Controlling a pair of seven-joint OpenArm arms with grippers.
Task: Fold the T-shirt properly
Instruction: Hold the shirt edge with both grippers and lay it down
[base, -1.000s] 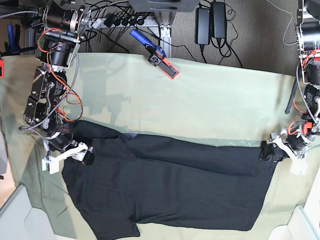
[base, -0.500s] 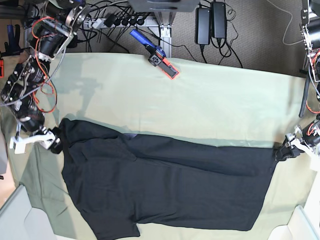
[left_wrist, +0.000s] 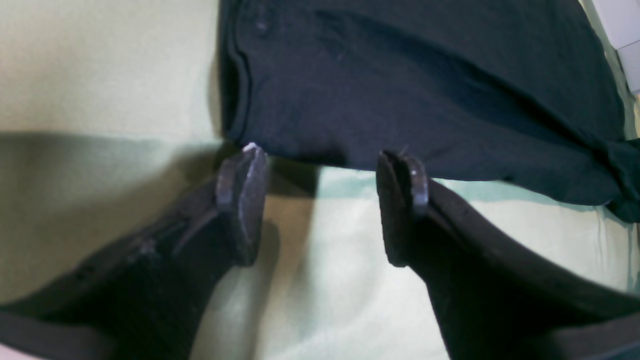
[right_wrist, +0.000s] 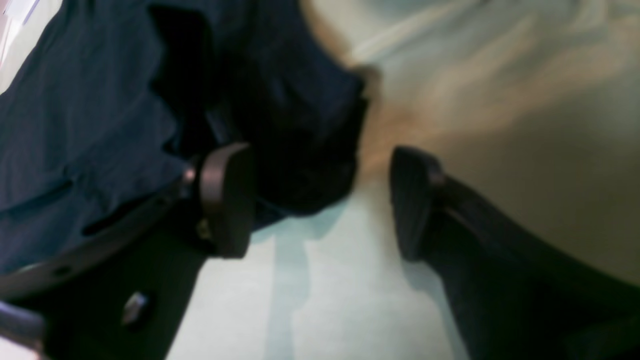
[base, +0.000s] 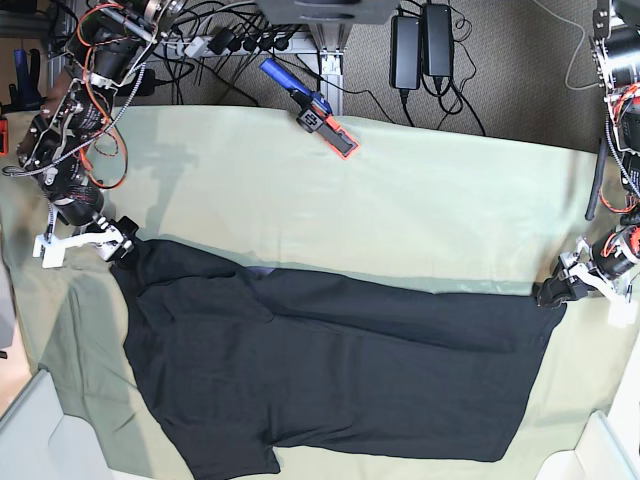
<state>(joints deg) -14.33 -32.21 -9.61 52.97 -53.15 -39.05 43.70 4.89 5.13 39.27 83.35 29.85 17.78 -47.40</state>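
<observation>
The black T-shirt (base: 330, 375) lies flat across the pale green cloth, plain side up, with a long fold line along its upper edge. My right gripper (base: 117, 246) stands open at the shirt's upper left corner; in the right wrist view one of its fingers (right_wrist: 226, 200) lies over the T-shirt (right_wrist: 100, 125) while the other is over bare cloth. At the shirt's right end my left gripper (base: 553, 291) is open too. In the left wrist view both fingertips (left_wrist: 242, 195) stop just short of the T-shirt's hem (left_wrist: 400, 90), and nothing sits inside the left gripper (left_wrist: 322, 195).
A blue and orange tool (base: 318, 112) lies at the table's back edge, with black power bricks (base: 421, 45) and cables behind it. White bin corners (base: 40, 430) show at the front left and front right. The green cloth (base: 420, 210) covers the table.
My right gripper came off the shirt, swung out to the left, then moved up to its upper left corner. My left gripper drew back from the right hem and edged in again.
</observation>
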